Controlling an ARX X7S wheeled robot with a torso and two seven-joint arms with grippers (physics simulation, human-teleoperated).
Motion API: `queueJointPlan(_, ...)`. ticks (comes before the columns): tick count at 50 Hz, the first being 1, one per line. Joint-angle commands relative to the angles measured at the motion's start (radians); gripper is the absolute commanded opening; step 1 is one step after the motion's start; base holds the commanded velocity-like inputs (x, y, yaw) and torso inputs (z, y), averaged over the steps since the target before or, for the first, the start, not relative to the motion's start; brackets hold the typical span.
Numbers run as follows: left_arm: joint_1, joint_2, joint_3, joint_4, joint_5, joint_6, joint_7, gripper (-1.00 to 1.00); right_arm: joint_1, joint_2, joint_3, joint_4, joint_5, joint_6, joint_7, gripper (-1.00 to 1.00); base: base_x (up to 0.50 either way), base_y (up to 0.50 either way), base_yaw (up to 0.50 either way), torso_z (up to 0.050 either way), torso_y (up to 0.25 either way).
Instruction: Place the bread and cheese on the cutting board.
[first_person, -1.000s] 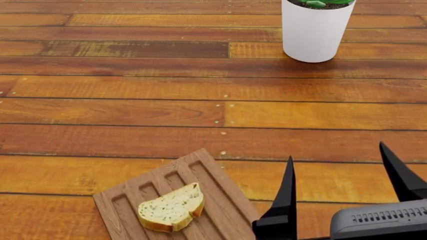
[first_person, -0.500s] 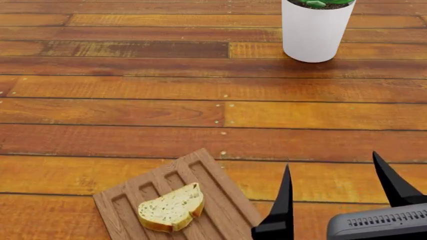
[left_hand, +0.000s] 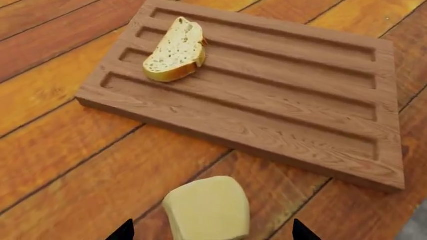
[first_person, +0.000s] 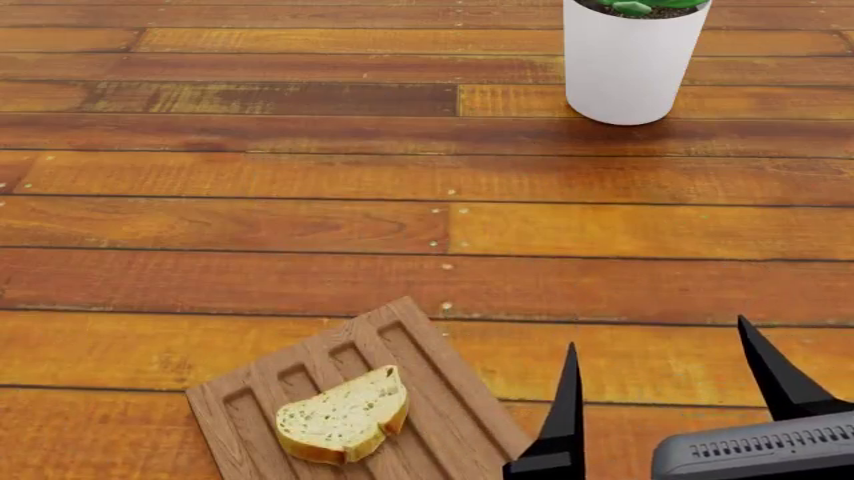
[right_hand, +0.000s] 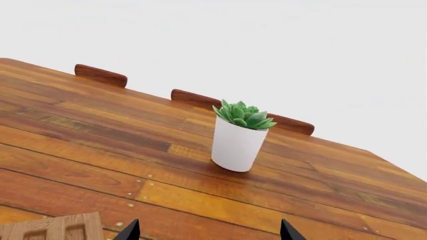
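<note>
The bread (left_hand: 175, 50) is already lying on the cutting board (left_hand: 280, 95), across the grooves near one end, so that half of the task looks done. The cheese (left_hand: 208, 209) is sitting on the table (left_hand: 73, 165) just off the board's long edge, apart from it. In the left wrist view the left gripper (left_hand: 208, 232) is hanging over the cheese with its two dark fingertips (left_hand: 123, 232) spread wide, one on each side of the chunk and neither touching it.

So the step in hand is likely the pick of the cheese. The next move is probably calling for the left gripper to drop lower around the chunk, close on its rounded sides, then lift it over the board's raised edge and set it on a free stretch of grooves clear of the bread.

The right gripper (first_person: 661, 385) is showing in the head view with its fingers spread and nothing between them, beside the board's corner.

The cheese is not appearing in the head view at all, and its lower part is cut off in the wrist view. A white pot (first_person: 630, 62) with a plant is standing well apart
</note>
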Motion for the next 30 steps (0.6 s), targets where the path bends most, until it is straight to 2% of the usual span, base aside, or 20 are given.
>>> queueJointPlan(1,0.063,0.064,0.013,0.000,0.086,-0.019,0.039,1.00,-0.013,-0.013,0.027,0.001,-0.024,-0.008,-0.018,1.00,0.00,0.00,0.00,0.000,0.000)
queueJointPlan(22,0.245,0.130,0.018,-0.075,0.308,-0.067,0.154,1.00,-0.034,-0.002,0.028,0.004,-0.029,-0.030,-0.021,1.00,0.00,0.00,0.00,0.000,0.000)
queueJointPlan(30,0.314,0.122,0.009,-0.088,0.374,-0.072,0.197,1.00,-0.038,0.001,0.028,0.008,-0.031,-0.036,-0.022,1.00,0.00,0.00,0.00,0.000,0.000)
